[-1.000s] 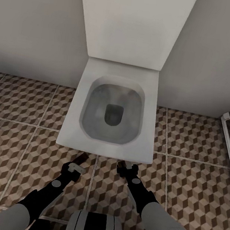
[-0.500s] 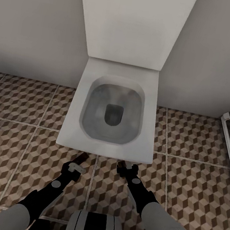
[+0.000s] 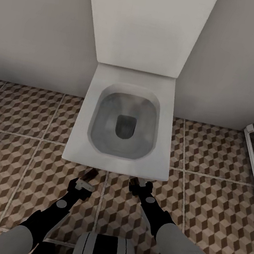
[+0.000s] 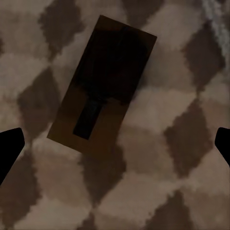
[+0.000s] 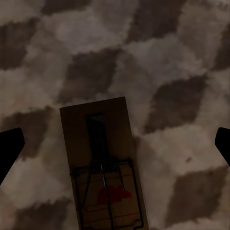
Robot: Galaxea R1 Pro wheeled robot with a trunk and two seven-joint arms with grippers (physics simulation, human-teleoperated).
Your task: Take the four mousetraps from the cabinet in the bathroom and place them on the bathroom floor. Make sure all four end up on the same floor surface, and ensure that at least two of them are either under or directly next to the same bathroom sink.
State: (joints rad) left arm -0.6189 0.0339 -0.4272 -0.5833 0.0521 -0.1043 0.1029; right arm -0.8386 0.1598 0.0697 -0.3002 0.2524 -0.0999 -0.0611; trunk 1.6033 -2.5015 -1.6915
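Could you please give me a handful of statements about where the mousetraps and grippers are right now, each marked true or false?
1. A mousetrap lies flat on the patterned floor in front of the left gripper. True.
2. The right gripper is shut on a mousetrap. False: its fingers stand wide apart, and the second mousetrap lies on the tiles between them, ungripped.
3. Both mousetraps sit inside the white fixture. False: they rest on the floor just in front of it.
4. Both grippers hang low over the floor near the front edge of the white fixture. True.
5. The second mousetrap shows a red spot under its wire frame. True.
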